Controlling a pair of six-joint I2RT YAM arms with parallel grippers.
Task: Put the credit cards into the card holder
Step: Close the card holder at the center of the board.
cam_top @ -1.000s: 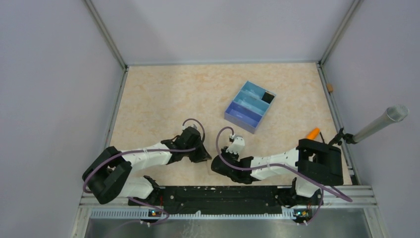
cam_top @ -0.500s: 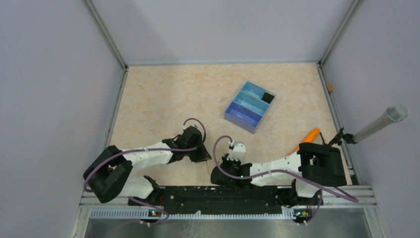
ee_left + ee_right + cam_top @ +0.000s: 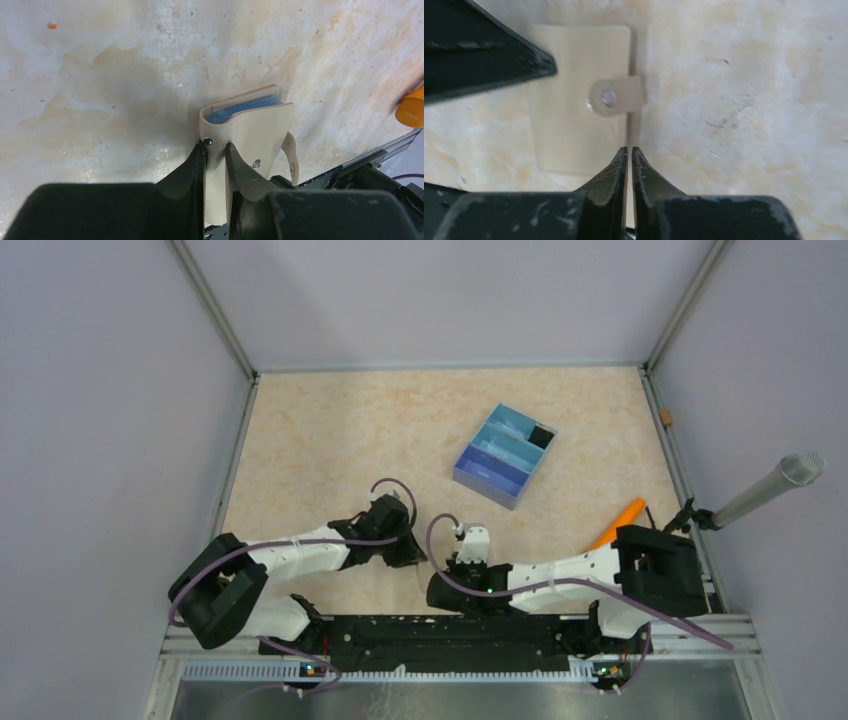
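Card holder [image 3: 245, 135] on table [image 3: 330, 440], betw. left gripper [image 3: 215, 150] & right gripper [image 3: 629, 150]; plastic sleeves [image 3: 240, 107] inside it; tray [image 3: 485, 488] behind, to the rt.

matt leather-like card holder [image 3: 574, 100], glossy marbled table [image 3: 125, 65]

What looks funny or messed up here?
The card holder has its snap strap undone: the button seems to sit beside the stud, not on it, so the flap is loose. Light-blue plastic sleeves peek from the open end while the left gripper pinches the holder. Nothing looks spilled or broken.
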